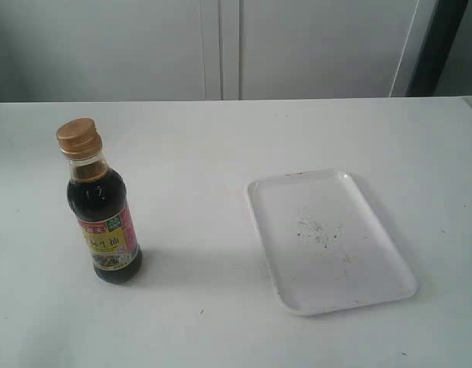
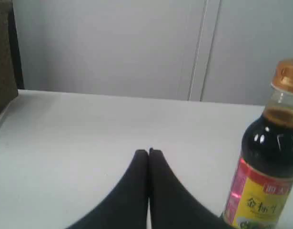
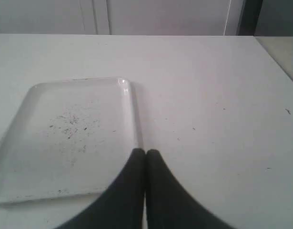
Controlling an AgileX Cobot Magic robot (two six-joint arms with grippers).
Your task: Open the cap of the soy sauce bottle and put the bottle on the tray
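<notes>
— Bottle [image 1: 101, 207] first: where does it stand?

— On the left side of the white table [image 1: 205, 176], upright, well apart from the tray [image 1: 374, 230] on the right. Its long axis runs straight up, neck and cap [image 1: 78, 138] at the top, label facing the near side. The cap is down on its collar.

— What does the wide view miss?

— Both grippers. Only the wrist cameras show them. The left gripper [image 2: 148, 152] has its two dark fingers pressed together, nothing between them, hovering over bare table with the bottle just beside it. The right gripper [image 3: 145, 152] is closed the same way, empty, its tips in the air short of the tray.

— And what do the wrist views miss?

— Each sees only one thing: the left sees the bottle but not the tray, the right sees the tray but not the bottle. Only the wide view shows both together.

— Materials?

— Clear glass, round body narrowing to a slim neck, filled with dark brown liquid. Red, yellow and pink label. The cap is copper-gold ribbed plastic. The tray is flat white plastic, rectangular with rounded corners and a low rim, dark specks scattered at its middle, its long side angled from far-left to near-right. The table is matte white.
</notes>
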